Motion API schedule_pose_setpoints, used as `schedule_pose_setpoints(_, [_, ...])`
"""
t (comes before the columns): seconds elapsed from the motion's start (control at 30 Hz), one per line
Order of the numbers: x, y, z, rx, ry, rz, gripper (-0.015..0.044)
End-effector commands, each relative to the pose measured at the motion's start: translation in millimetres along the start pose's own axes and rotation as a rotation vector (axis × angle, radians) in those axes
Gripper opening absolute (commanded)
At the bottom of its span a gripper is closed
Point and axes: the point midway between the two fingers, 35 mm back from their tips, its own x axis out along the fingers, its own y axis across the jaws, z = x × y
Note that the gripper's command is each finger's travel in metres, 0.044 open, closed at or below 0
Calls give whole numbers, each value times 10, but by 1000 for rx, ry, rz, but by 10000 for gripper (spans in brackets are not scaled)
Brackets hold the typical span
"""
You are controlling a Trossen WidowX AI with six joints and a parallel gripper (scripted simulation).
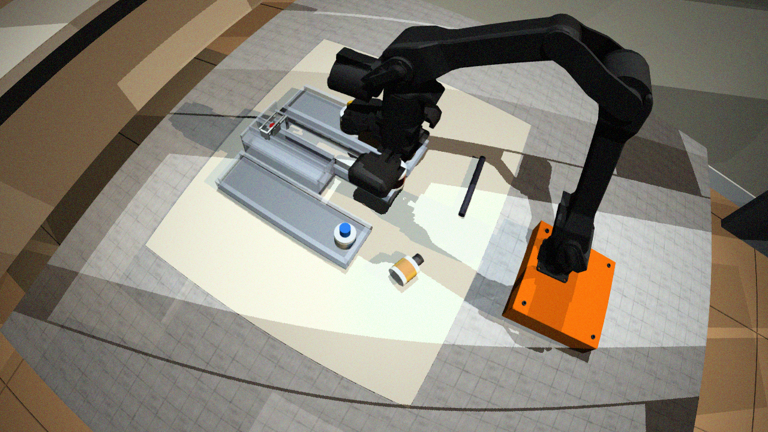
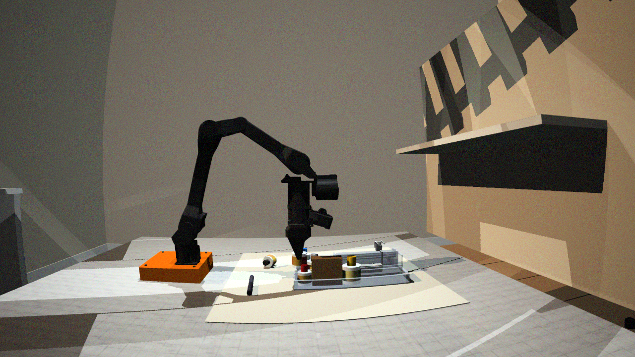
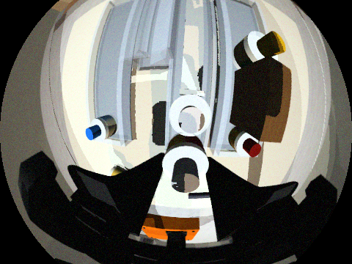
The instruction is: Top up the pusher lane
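Observation:
My gripper (image 2: 298, 256) (image 3: 185, 158) points down, shut on an upright jar (image 3: 186, 151) (image 1: 402, 182) with a white shoulder and dark cap. The held jar is at the front end of the sprung lane (image 3: 178, 55). Directly behind it stands the lane jar (image 3: 174, 118), with a matching white shoulder; the two look very close or touching. A pale strip, apparently the pusher plate (image 3: 191, 92), is just behind the lane jar. The front stop and the held jar's base are hidden. A loose amber-banded jar (image 1: 404, 269) (image 2: 269, 261) with a black cap lies on its side.
Side trays flank the lane. One tray (image 1: 279, 204) holds a blue-capped jar (image 1: 344, 235) (image 3: 104, 127). The other holds a red-capped jar (image 2: 304, 274) (image 3: 243, 143), a brown box (image 2: 326, 269) (image 3: 276, 128) and a yellow-capped jar (image 2: 351, 269) (image 3: 253, 49). A dark rod (image 1: 472, 186) (image 2: 250, 284) lies nearby.

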Motion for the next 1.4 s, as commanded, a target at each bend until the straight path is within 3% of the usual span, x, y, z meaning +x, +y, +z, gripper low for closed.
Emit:
schedule_pose_setpoints(0.0, [-9,-5,85,-3,-21,-2,0])
schedule_pose_setpoints(1.37, [-40,-6,200,-3,-22,-2,0])
